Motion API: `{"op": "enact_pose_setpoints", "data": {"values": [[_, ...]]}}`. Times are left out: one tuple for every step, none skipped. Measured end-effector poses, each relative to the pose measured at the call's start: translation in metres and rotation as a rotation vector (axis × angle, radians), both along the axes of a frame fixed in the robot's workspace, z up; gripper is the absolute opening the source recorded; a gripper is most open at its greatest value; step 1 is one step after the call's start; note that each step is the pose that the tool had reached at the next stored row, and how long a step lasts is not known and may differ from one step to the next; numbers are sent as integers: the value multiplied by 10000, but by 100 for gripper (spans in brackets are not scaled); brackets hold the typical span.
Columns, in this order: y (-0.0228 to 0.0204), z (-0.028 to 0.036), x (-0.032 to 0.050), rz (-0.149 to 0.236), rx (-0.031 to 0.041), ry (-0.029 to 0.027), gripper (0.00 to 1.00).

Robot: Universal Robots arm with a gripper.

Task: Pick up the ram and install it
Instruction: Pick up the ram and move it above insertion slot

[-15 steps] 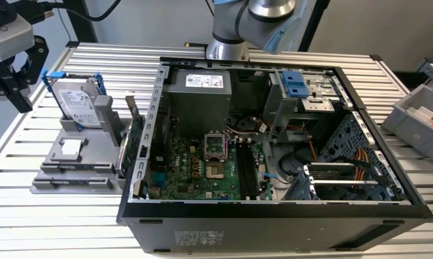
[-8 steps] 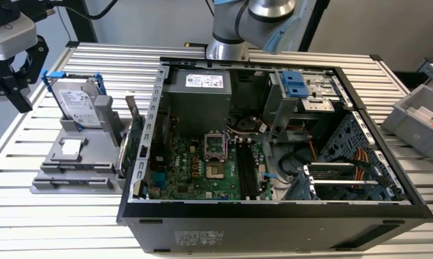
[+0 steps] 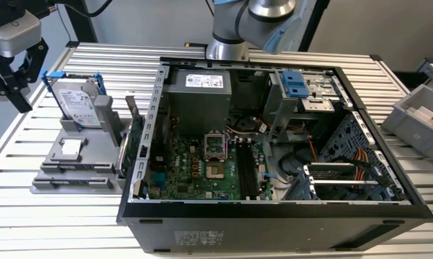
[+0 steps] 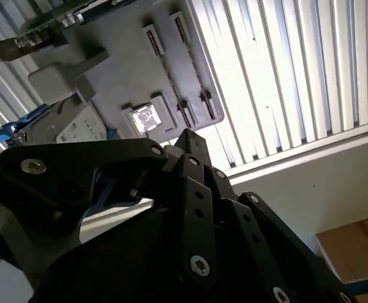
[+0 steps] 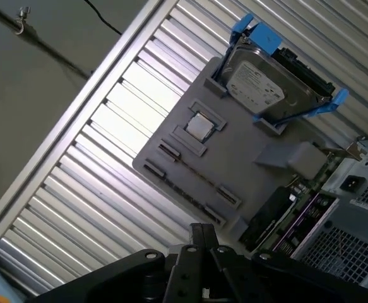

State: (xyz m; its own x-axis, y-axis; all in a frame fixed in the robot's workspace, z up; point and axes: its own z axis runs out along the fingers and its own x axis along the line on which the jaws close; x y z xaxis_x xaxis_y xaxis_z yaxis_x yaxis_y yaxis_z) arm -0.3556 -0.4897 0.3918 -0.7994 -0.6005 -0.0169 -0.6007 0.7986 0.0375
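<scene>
Hovering my gripper [image 5: 202, 235] over the grey holder [image 5: 240, 158] on the desk [image 5: 101, 196], clamped shut on nothing; the bluish sliver between the links is the hard drive's caddy behind [image 4: 108, 185].

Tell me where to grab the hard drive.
Probably its top edge, pinching across the thin thickness, coming straight down from above: the hard drive stands upright in the gray holder, its bottom sunk in a slot and its top free.
</scene>
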Motion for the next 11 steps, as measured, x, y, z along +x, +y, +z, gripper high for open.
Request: {"op": "enact_pose_setpoints", "data": {"values": [[0,0,0,90,1,0,0],[0,0,0,183,0,0,0],[0,0,0,269,0,0,0],[0,0,0,359,0,0,0],[0,0,0,448,0,0,0],[0,0,0,526,0,0,0],[0,0,0,577,0,0,0],[0,0,0,627,0,0,0],[0,0,0,677,0,-2,0],[0,0,0,735,0,-10,0],[0,0,1,794,-1,-21,0]]}}
